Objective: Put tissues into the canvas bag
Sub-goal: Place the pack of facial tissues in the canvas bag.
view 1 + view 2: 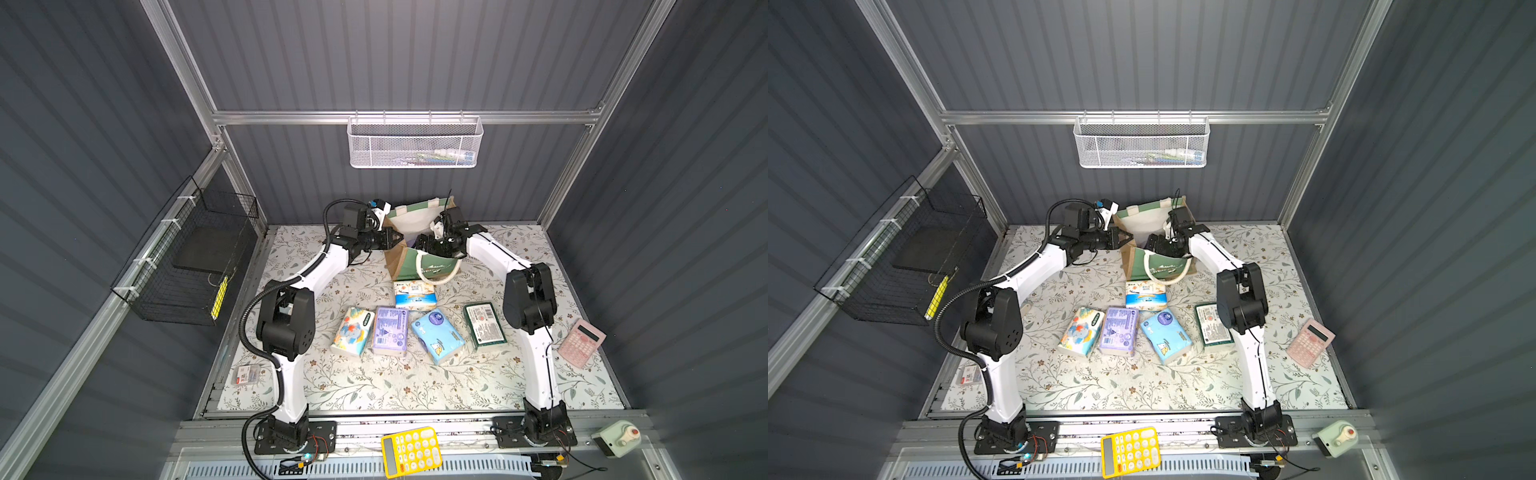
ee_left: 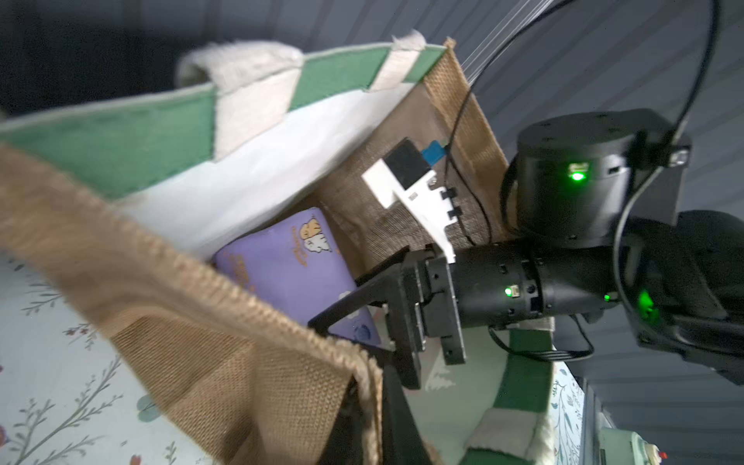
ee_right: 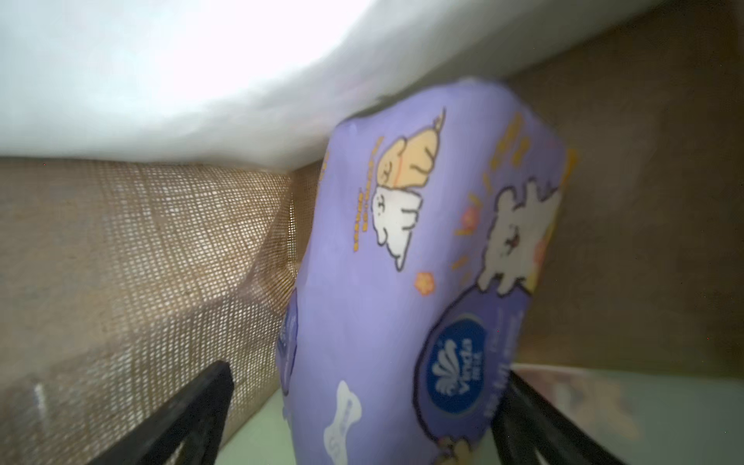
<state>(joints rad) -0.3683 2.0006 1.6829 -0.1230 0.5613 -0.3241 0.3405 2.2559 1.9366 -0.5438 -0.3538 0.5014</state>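
Note:
The canvas bag (image 1: 430, 268) (image 1: 1160, 268) stands open at the back of the table, green front toward me. My left gripper (image 1: 397, 240) (image 2: 370, 386) is shut on the bag's tan jute side rim. My right gripper (image 1: 419, 243) (image 3: 364, 374) reaches down inside the bag, jaws wide open. A lavender tissue pack (image 3: 402, 261) (image 2: 290, 273) leans against the cream lining between its fingers. In front of the bag lie other tissue packs: white-blue-orange (image 1: 414, 294), cartoon white (image 1: 353, 331), purple-white (image 1: 390, 330), light blue (image 1: 437, 336) and dark green (image 1: 485, 325).
A white mesh basket (image 1: 415, 143) hangs on the back rail and a black wire basket (image 1: 187, 257) on the left wall. A pink calculator (image 1: 582, 343) lies at the right edge, a yellow calculator (image 1: 410, 451) on the front rail, a small box (image 1: 246, 374) front left.

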